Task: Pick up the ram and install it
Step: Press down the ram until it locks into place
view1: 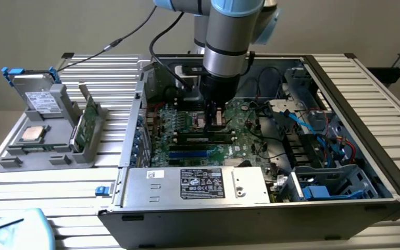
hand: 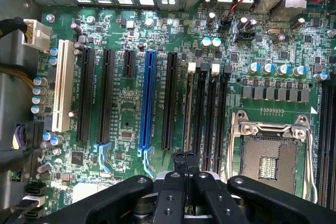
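One ram (view1: 201,138) sits edge-up in a black memory slot on the green motherboard (view1: 241,148), inside the open computer case. In the wrist view this ram (hand: 188,108) is a thin pale-edged strip in the memory slot closest to the long expansion slots. My gripper (view1: 214,124) hangs just above it, near the middle of its length. The black fingers (hand: 176,174) are pressed together, and the gripper (hand: 185,156) is shut with nothing visible between them. I cannot tell whether the tips touch the ram. A green expansion card (view1: 83,127) stands on edge in the grey holder outside the case.
The grey holder (view1: 19,159) at the exterior view's left also carries a square silver processor (view1: 33,134) and a drive (view1: 40,96). An open processor socket (hand: 273,156) lies beside the memory slots. Cables (view1: 311,130), a drive cage (view1: 325,182) and the power supply (view1: 200,185) crowd the case.
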You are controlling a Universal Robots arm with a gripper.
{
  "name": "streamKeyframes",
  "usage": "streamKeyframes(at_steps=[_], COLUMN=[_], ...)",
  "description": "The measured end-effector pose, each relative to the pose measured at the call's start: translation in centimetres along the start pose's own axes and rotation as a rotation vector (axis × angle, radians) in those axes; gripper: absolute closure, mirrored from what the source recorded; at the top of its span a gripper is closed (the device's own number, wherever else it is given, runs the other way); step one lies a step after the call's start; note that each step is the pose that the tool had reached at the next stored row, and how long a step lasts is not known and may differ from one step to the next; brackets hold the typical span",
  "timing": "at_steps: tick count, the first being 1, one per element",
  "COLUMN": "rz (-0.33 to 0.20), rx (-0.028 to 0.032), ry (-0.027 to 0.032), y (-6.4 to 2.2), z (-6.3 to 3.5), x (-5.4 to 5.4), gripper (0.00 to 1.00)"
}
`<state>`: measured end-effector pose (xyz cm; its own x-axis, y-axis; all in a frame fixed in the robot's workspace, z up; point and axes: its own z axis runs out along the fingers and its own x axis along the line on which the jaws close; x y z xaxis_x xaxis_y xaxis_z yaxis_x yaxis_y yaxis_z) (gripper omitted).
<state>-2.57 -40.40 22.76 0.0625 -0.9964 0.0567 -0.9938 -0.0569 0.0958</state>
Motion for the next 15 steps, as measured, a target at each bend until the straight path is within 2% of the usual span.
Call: streamKeyframes(at_steps=[9,11,15], rz=[0.000,0.000,0.000], rx=[0.0000,0.0013,0.0002], ry=[0.0007,-0.0021,-0.0008], y=[-0.01,0.01,0.09], z=[0.30,0.02,-0.79], x=[-0.1,-0.1,0.0], gripper=[0.89,0.89,0.89])
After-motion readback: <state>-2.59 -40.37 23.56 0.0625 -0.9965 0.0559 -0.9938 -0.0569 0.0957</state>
